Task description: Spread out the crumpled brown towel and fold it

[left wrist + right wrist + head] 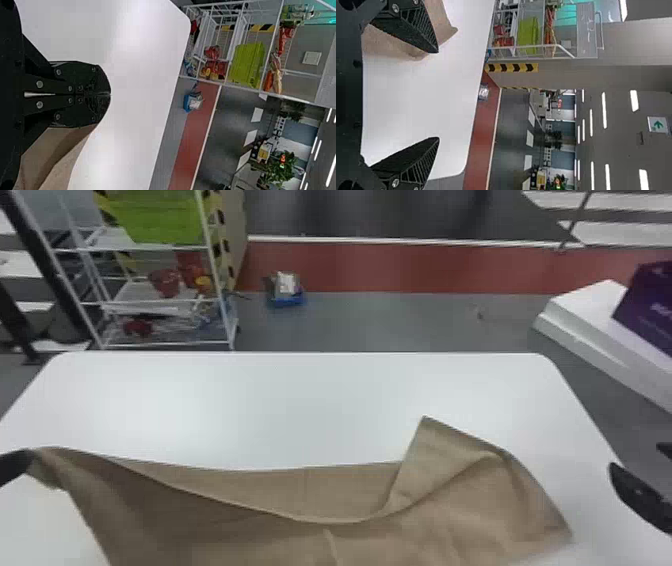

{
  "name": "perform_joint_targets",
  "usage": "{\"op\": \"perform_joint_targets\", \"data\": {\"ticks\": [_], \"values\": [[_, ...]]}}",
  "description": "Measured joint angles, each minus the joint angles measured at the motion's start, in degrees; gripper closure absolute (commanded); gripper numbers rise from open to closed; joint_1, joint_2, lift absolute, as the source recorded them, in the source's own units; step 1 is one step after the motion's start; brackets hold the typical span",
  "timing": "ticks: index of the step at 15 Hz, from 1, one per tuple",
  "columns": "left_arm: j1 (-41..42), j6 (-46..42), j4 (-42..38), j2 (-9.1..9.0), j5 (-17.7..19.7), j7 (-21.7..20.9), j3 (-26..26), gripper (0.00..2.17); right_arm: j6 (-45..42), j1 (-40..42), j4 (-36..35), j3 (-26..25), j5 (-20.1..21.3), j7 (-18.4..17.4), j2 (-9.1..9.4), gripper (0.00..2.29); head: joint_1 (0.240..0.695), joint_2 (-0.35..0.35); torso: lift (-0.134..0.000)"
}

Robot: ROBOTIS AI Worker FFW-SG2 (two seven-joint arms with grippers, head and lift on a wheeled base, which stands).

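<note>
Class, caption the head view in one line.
The left gripper holds one end of a brown towel over a white table; the right gripper is open.

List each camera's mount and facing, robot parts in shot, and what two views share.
Head view: on the head, facing forward and down at the white table and towel; left claw at left edge, right claw at right edge.
Left wrist view: on the left wrist, facing past the closed left claw, across the table toward the rack.
Right wrist view: on the right wrist, facing past the open right claw, over table and room.
Both wrist views share the towel and green bin.
</note>
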Motion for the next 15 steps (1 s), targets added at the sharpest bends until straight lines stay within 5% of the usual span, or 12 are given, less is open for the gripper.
{"op": "perform_joint_targets", "data": {"ticks": [5, 9, 15], "values": [[0.0, 0.0, 0.0, 0.00, -0.3, 0.3, -1.1, 1.88, 0.2, -1.5, -0.1, 3.4, 0.5, -5.3, -0.18, 0.21, 0.695, -0.094, -0.124], [0.4, 0.0, -0.3, 0.00, -0.8, 0.2, -1.3, 1.88, 4.5, -6.5, -0.1, 10.7, 3.5, -6.1, -0.23, 0.21, 0.695, -0.006, -0.124], [0.6, 0.0, -1.4, 0.08, -2.3, 0.5, -4.2, 1.88, 14.8, -17.6, 4.4, 28.2, 12.5, -8.7, -0.21, 0.22, 0.695, 0.150, -0.124]]}}
